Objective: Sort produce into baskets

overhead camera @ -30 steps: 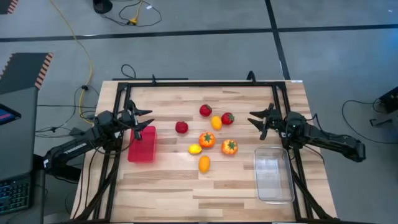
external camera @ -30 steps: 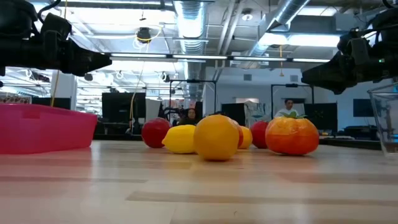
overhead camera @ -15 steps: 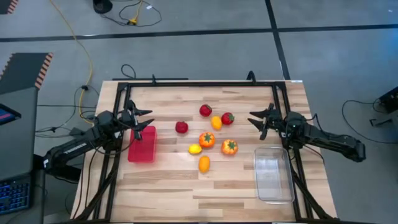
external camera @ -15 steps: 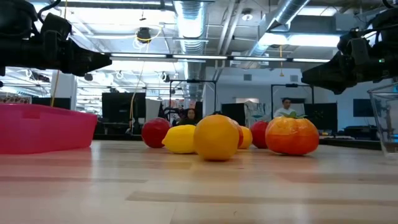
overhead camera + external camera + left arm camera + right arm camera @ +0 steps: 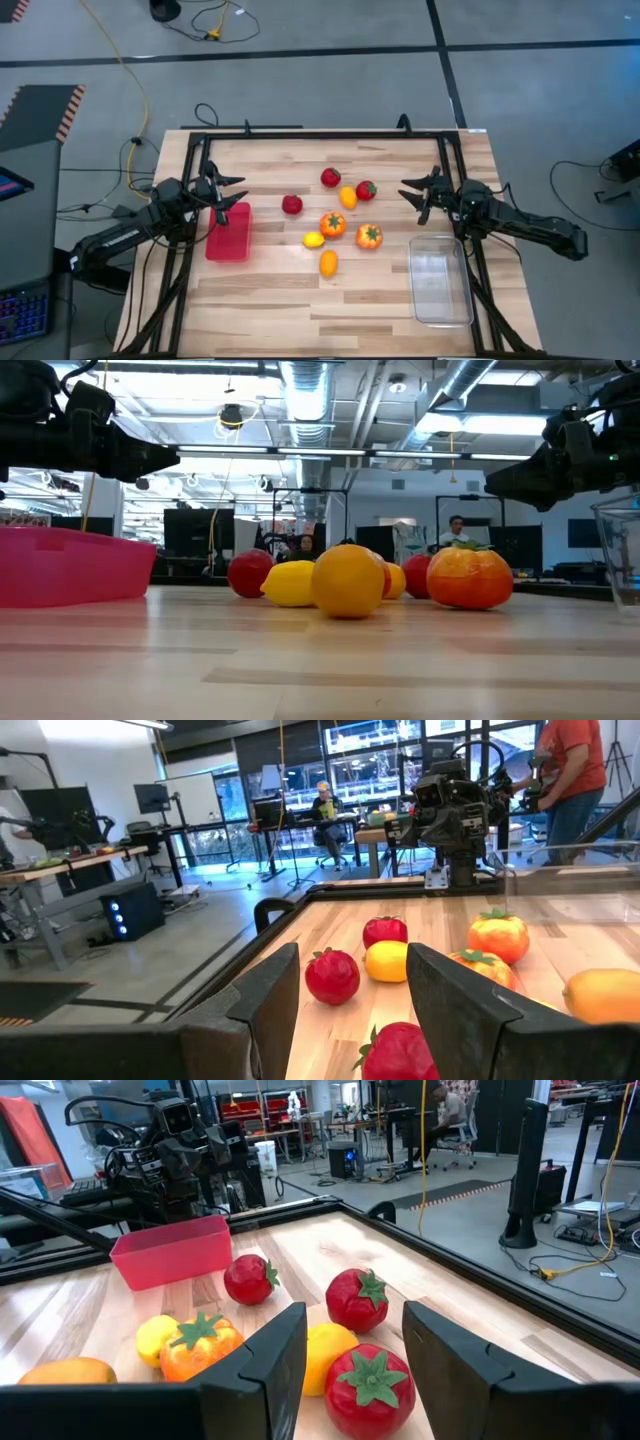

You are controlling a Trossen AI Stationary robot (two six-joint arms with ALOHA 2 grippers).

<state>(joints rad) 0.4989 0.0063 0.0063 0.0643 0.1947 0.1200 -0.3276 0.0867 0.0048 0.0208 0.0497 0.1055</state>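
Several toy fruits lie on the wooden table's middle: three red pieces (image 5: pixel 292 204) (image 5: pixel 330 177) (image 5: pixel 366 189), two orange tomatoes with green tops (image 5: pixel 332 224) (image 5: pixel 369 236), and three yellow-orange ovals (image 5: pixel 348 196) (image 5: pixel 314 239) (image 5: pixel 328 263). The small red bin (image 5: pixel 229 231) stands at the left, the clear bin (image 5: pixel 439 280) at the near right. My left gripper (image 5: pixel 233 193) hovers open over the red bin's far end. My right gripper (image 5: pixel 413 195) hovers open at the right, beyond the clear bin's far end. Both are empty.
A black metal frame (image 5: pixel 320 136) runs along the table's far edge and sides. Bare wood lies along the near edge between the two bins. People (image 5: pixel 570 770) and workshop gear show in the room beyond the table.
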